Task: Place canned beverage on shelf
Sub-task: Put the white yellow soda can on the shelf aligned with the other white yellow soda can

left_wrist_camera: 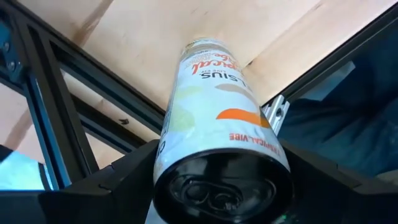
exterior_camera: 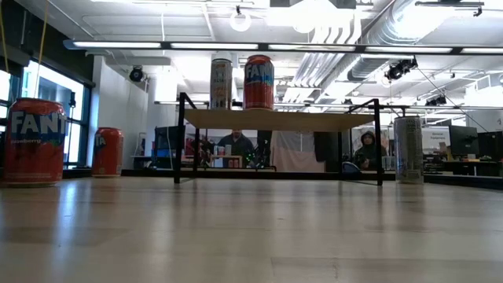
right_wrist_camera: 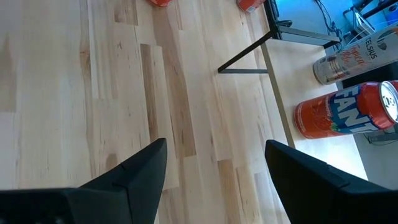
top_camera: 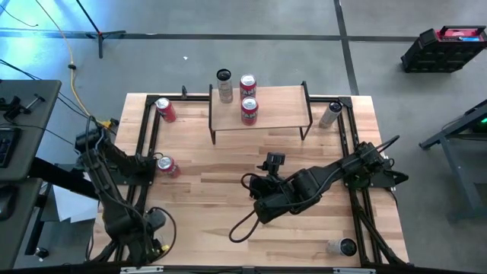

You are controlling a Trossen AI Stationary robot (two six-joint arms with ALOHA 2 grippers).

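Observation:
The shelf (top_camera: 274,114) stands at the table's far middle on thin black legs. A silver can (top_camera: 224,86) and two red cans (top_camera: 248,85) (top_camera: 249,111) stand on its plank; the low view (exterior_camera: 258,81) shows only the silver can and one red can there. My left gripper (top_camera: 154,221) is at the near left, closing on a white Celsius can (left_wrist_camera: 214,106). My right gripper (top_camera: 259,211) is open and empty above the table's middle, and its wrist view (right_wrist_camera: 214,149) shows bare wood between the fingers. My left gripper has the white can between its two fingers (left_wrist_camera: 134,177), one on each side of the can's wall near the pull-tab end (left_wrist_camera: 217,193). The can lies along the fingers, with its other end (left_wrist_camera: 202,45) pointing away toward the table top. Whether it rests on anything I cannot tell.
Two red Fanta cans stand on the table's left side (top_camera: 165,110) (top_camera: 167,165). A silver can (top_camera: 330,114) stands right of the shelf and another can (top_camera: 342,246) is at the near right corner. Black frame rails (top_camera: 148,144) run along both sides. People show beyond the table (exterior_camera: 236,145).

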